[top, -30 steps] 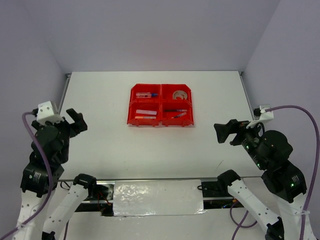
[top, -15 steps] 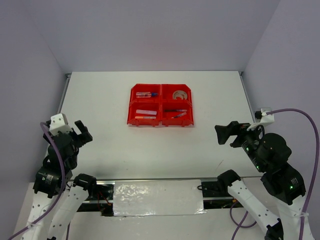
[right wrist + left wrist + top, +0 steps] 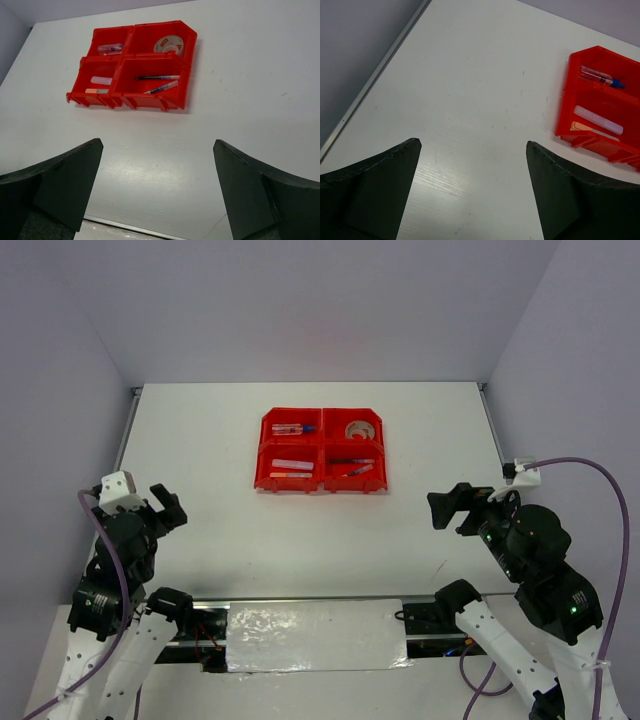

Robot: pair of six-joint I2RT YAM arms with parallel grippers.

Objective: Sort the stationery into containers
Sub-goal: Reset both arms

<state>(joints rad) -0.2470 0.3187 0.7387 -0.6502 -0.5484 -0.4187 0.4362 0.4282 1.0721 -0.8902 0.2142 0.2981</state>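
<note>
**Item 1, nearest: left gripper** (image 3: 165, 506). Jaws spread wide and holding nothing. It hangs low near its base, over the left margin of the table (image 3: 200, 470).

**Item 2: right gripper** (image 3: 448, 506). Jaws likewise apart and empty. It sits over the table's right side and faces the bins.

**Item 3, mid-table: containers** (image 3: 322, 441). A red two-by-two block, well apart from both grippers.
- Near-left bin: a pale bar (image 3: 101, 80), with an orange highlighter (image 3: 96, 91) in front of it.
- Near-right bin: two pens (image 3: 156, 77), one behind the other.
- Far-left bin: a clear glue tube (image 3: 110, 48) with a blue tip.
- Far-right bin: a tape roll (image 3: 169, 45) lying flat. I cannot tell whether a second roll lies under it.

**Stage, as I judge it:** the sorting looks finished, or all but finished. Every piece of stationery I can make out lies inside a bin, and both arms are drawn back toward rest. If anything remains it is out of my sight, and the next move would first need a stray item found. Otherwise the arms need only settle at home with the jaws left apart.

**Change from a second ago:** the left arm then stood taller and further up the table's left edge. It has since folded down and back toward its base. The right arm has sunk only slightly. The bins and their contents have not shifted.
</note>
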